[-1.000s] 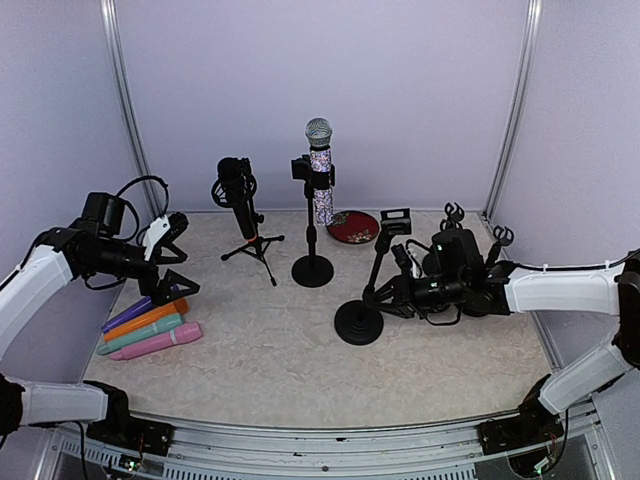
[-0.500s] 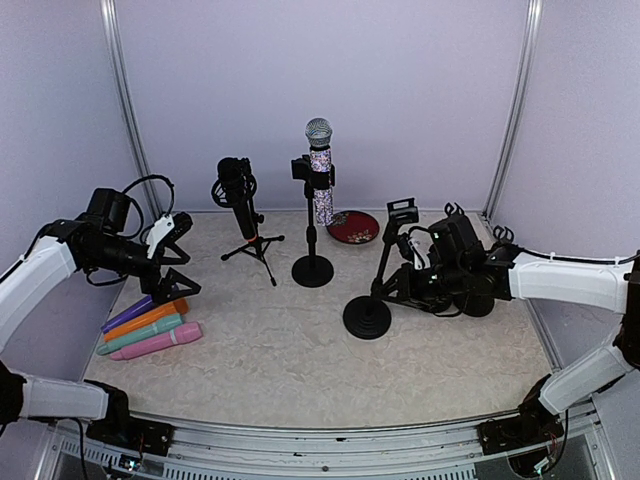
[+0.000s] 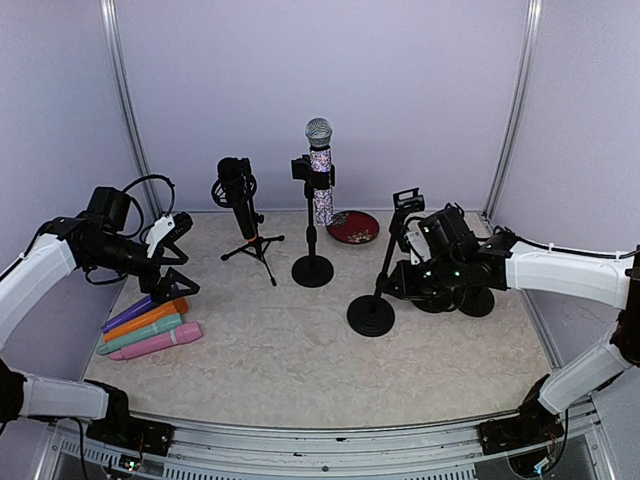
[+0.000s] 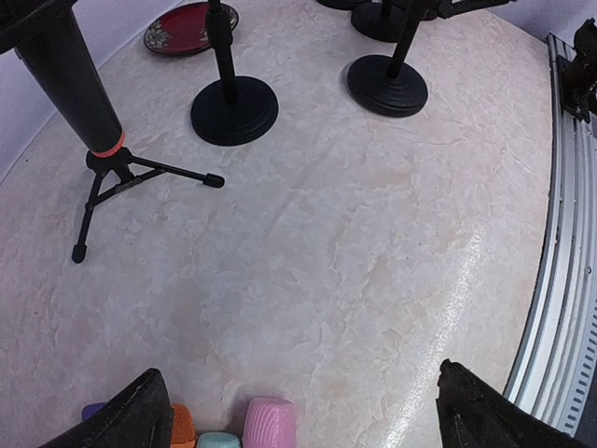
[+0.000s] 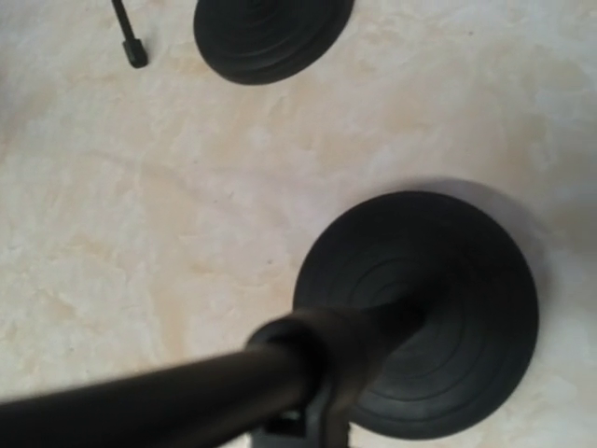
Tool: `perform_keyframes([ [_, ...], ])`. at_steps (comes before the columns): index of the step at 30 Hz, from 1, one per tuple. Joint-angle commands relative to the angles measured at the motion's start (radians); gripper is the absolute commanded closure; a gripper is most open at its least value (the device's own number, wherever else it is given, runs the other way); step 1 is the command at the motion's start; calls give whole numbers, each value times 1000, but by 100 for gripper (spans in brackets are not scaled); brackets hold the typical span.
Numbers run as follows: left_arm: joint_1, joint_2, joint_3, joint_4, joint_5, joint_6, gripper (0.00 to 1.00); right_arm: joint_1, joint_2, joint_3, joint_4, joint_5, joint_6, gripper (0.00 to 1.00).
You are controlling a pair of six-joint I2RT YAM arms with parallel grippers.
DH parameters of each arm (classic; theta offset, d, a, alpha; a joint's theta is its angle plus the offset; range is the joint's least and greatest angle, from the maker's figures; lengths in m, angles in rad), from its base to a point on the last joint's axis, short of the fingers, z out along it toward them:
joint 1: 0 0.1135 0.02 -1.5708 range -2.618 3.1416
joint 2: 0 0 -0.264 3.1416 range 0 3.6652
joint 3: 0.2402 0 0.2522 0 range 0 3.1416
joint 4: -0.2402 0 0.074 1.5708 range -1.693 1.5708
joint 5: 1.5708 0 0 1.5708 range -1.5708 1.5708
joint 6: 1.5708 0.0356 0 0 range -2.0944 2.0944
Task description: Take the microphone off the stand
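A patterned microphone with a silver head stands upright in the clip of a round-base stand. A black microphone sits tilted in a tripod stand. My right gripper is shut on the pole of an empty round-base stand, which leans slightly; its base shows at the lower right of the right wrist view, and the fingers are hidden by the pole. My left gripper is open and empty above the left of the table; its midpoint lies between black fingertips.
Several coloured microphones lie side by side at the left; pink and orange heads show under my left gripper. A red plate lies at the back. Booth walls close in on three sides.
My right gripper has shifted the empty stand a little right and back and tipped it more upright. The left arm has hardly moved.
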Motion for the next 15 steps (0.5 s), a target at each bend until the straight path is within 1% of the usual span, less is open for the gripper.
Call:
perform_keyframes([
  [1,-7,-3,28,-20,-5,1,4,-9,2,-27,-108,119,-48,83],
  [3,-6,-6,27,-22,-6,0,4,-12,-25,-39,-62,67,-35,61],
  [4,-6,-7,26,-24,-7,0,4,-13,-36,-43,-46,43,-27,54],
  [6,-7,-9,25,-24,-8,0,4,-17,-58,-50,-16,-1,-14,45],
  [7,-7,-10,24,-24,-8,1,4,-19,-71,-60,0,-17,-5,43],
  [9,-8,-12,23,-25,-8,3,4,-26,-106,-81,41,-48,16,42],
  [12,-8,-14,19,-24,-8,5,4,-41,-164,-148,134,-105,42,43],
  [15,-7,-13,10,-21,-5,5,4,-55,-211,-210,246,-171,65,46],
])
